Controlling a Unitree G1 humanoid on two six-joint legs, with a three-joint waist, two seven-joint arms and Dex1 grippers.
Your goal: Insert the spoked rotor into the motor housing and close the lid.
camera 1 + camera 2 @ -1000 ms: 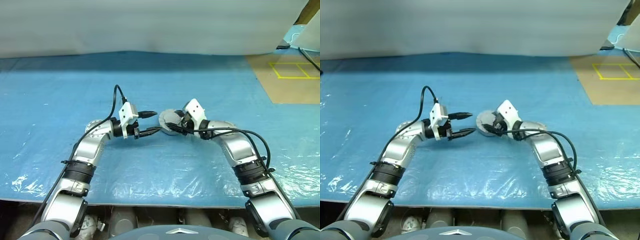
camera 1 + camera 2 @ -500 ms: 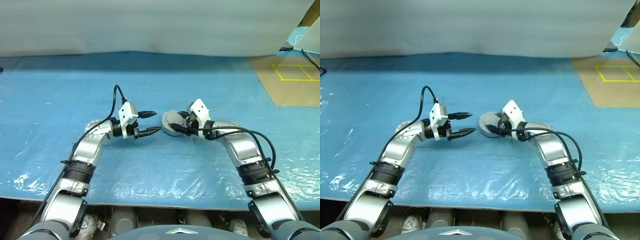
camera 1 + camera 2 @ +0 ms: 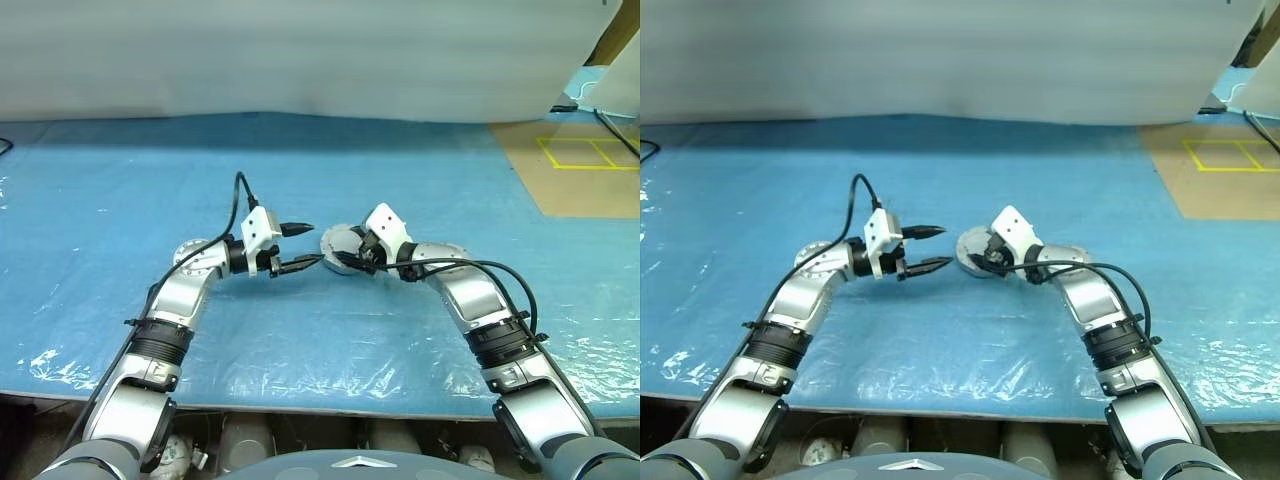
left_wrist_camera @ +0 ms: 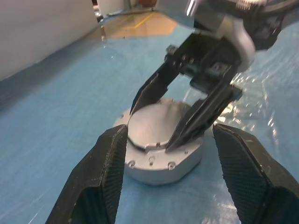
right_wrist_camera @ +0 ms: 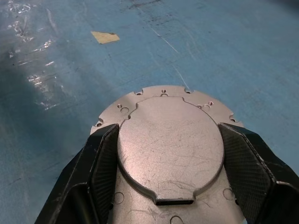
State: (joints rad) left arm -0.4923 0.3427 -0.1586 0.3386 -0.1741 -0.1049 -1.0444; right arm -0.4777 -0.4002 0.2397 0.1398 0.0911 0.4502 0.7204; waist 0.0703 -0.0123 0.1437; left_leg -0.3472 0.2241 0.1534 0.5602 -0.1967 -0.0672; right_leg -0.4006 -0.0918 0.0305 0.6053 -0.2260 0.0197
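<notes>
Motor housing (image 5: 170, 149), round shallow silver-grey metal cup: sat flat on crinkled blue plastic sheet (image 3: 400, 170), near the middle of the sheet and between the two arms. Stood with its round axis upright and its plain grey face turned up; being round, showed no long side in plan, only a low, wide profile from the side. Carried a raised, nearly circular plate on top, finely scratched, with stepped shoulders at the far edge and a small squared tab at the edge nearest the right wrist. Had small screw holes spaced around the lower flange and shallow notches along its outer rim. No copper windings or hub in sight, the top being covered. Right gripper (image 4: 152, 128), reaching in from the robot's right and angled down: closed onto the housing, one black finger against each side of the raised plate, tips resting at the plate's edge. Left gripper (image 3: 943, 247), pointing roughly level toward the housing from the robot's left: jaws spread apart and empty, tips just beside the housing but apart from it, one finger higher than the other. Looped a black cable (image 3: 235, 200) up over the left wrist. Lay a small beige scrap of tape (image 5: 104, 37) on the sheet well beyond the housing. Showed a brown patch with yellow marked lines (image 3: 580, 170) at the sheet's far right.
</notes>
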